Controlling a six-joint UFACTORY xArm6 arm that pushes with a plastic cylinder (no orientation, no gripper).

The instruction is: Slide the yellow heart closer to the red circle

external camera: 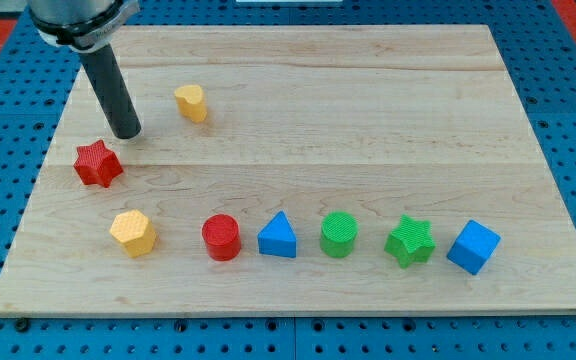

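Note:
The yellow heart lies near the view's top left on the wooden board. The red circle stands low on the board, left of centre, well below the heart. My tip rests on the board left of the heart and slightly lower, a short gap away, just above and right of the red star. The dark rod rises from it toward the view's top left.
A yellow hexagon sits left of the red circle. To the circle's right runs a row: blue triangle, green circle, green star, blue cube. A blue pegboard surrounds the board.

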